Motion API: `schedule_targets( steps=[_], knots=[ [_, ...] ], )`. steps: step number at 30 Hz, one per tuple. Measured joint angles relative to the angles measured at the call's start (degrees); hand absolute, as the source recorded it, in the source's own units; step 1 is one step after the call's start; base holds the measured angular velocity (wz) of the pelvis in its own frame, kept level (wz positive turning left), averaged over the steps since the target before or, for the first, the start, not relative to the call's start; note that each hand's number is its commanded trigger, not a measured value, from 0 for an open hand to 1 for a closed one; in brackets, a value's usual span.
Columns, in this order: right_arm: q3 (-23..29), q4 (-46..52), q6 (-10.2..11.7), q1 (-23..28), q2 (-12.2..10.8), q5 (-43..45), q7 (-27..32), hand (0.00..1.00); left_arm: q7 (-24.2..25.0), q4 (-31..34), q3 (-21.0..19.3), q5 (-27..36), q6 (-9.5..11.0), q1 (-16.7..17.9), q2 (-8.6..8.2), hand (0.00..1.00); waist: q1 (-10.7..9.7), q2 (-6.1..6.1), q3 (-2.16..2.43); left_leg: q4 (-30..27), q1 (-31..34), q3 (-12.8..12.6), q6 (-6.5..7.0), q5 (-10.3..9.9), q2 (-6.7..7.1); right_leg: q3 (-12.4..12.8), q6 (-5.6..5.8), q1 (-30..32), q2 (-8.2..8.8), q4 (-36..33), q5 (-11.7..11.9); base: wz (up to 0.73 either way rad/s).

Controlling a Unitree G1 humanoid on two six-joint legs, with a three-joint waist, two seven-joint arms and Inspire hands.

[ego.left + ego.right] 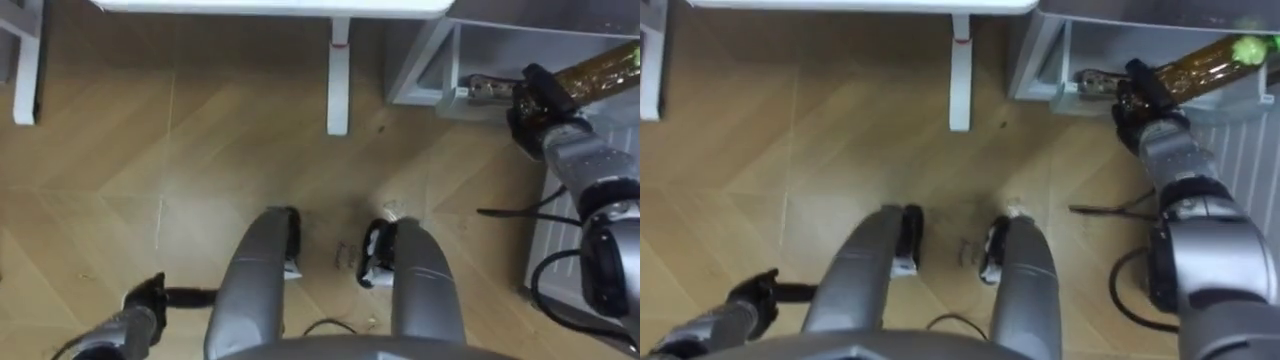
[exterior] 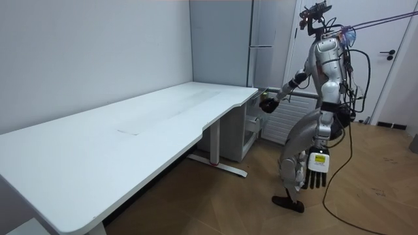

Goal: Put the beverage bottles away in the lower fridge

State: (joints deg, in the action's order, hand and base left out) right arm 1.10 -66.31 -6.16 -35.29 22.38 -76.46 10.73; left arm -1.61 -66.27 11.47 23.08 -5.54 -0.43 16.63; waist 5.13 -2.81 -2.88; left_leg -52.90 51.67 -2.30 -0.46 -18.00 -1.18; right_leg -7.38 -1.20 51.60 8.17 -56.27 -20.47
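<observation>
Reaching toward the lower fridge (image 1: 500, 45), the right robot hand (image 1: 540, 105) grips a brown bottle (image 1: 605, 68); clipping the fridge wall could twist it loose. Beside the leg, the left robot hand (image 2: 317, 175) hangs relaxed.

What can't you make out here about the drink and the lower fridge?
Bottle: right hand covers its lower part; the room view shows it too small to tell.
Lower fridge inside: cut off by the eye views' top edge; the desk partly hides it in the room view.
</observation>
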Motion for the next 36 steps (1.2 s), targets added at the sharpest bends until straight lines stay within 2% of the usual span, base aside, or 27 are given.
schedule_targets(
  steps=[5,7,9,15,16,17,18,23,27,31,36],
  knots=[
    [0.0,0.5,-0.1,-3.9,0.6,-0.2,1.2,1.00,-1.9,1.1,0.7,-0.1,-0.9,0.0,0.04,0.00,0.3,-0.42,0.02,-7.4,6.3,0.0,0.15,-2.2,0.05,0.7,0.03,6.3,0.82,-7.3,-2.3,0.01],
    [0.0,1.1,-0.1,-4.2,1.1,-0.6,1.8,1.00,-2.3,1.7,1.0,-0.1,-1.0,0.1,0.04,0.00,1.2,-0.43,0.02,-9.8,8.0,0.0,0.19,-2.9,0.04,0.8,-0.07,7.9,1.01,-9.5,-2.9,0.00],
    [0.0,1.9,0.0,-4.2,1.3,-1.5,3.0,1.00,-2.6,2.0,1.8,-0.1,-0.9,0.3,0.05,0.00,1.6,-0.43,0.02,-11.1,8.8,-0.1,0.35,-3.3,0.10,0.7,-0.50,8.8,1.58,-10.8,-3.4,0.02],
    [-2.1,6.3,0.7,-4.2,1.5,-3.8,6.2,1.00,-3.2,2.3,4.3,-0.1,-0.7,1.0,0.06,0.00,1.3,-0.42,0.04,-13.3,10.9,-0.5,0.82,-3.9,0.37,0.9,-0.50,10.8,2.68,-13.4,-4.2,0.03],
    [-2.1,7.4,1.1,-4.2,1.7,-4.0,6.9,0.80,-3.2,2.3,4.3,-0.1,-0.6,1.0,0.05,0.00,1.3,-0.41,0.04,-13.8,11.4,-0.6,0.93,-3.9,0.67,1.0,-0.37,11.3,2.97,-14.0,-4.3,0.09],
    [-2.1,7.9,1.2,-4.2,1.8,-4.1,7.3,0.20,-3.2,2.3,4.2,-0.1,-0.6,1.0,0.05,0.00,1.3,-0.40,0.05,-14.0,11.6,-0.6,0.98,-4.0,0.82,1.0,-0.21,11.4,3.13,-14.3,-4.4,0.13],
    [-2.1,8.6,1.4,-4.2,2.0,-4.1,7.9,0.00,-3.2,2.3,4.2,-0.1,-0.5,1.0,0.05,0.00,1.4,-0.37,0.06,-14.3,11.7,-0.6,1.10,-4.0,1.05,1.0,-0.07,11.5,3.44,-14.8,-4.6,0.12],
    [-2.1,9.0,1.5,-4.3,2.3,-5.6,9.3,0.00,-3.2,2.3,4.6,-0.1,-0.4,1.3,0.07,0.00,1.4,-0.32,0.10,-14.9,11.7,-0.6,1.23,-4.4,1.60,1.2,0.19,11.5,4.06,-15.9,-5.5,0.09],
    [-2.0,9.0,1.6,-4.3,2.6,-6.9,10.7,0.00,-3.2,2.8,4.6,0.0,-0.4,2.8,0.07,0.00,1.3,-0.17,0.18,-15.6,11.6,-0.6,1.21,-4.8,1.91,1.3,0.36,11.5,4.30,-16.8,-6.1,0.04],
    [-2.0,9.0,2.5,-4.3,3.5,-7.9,11.9,0.00,-2.9,3.7,4.6,0.0,-0.5,4.2,0.07,0.00,1.4,0.12,0.35,-16.1,11.6,-0.6,1.28,-5.1,2.15,1.7,0.77,11.5,4.30,-17.5,-6.7,0.02],
    [-2.0,9.0,3.3,-4.2,3.8,-8.3,12.6,0.00,-2.7,5.1,5.6,0.0,-0.5,5.5,0.09,0.00,1.4,0.33,0.48,-16.1,11.1,-0.6,1.18,-5.1,2.28,1.8,0.72,11.1,4.37,-17.6,-6.8,0.00]
  ],
)
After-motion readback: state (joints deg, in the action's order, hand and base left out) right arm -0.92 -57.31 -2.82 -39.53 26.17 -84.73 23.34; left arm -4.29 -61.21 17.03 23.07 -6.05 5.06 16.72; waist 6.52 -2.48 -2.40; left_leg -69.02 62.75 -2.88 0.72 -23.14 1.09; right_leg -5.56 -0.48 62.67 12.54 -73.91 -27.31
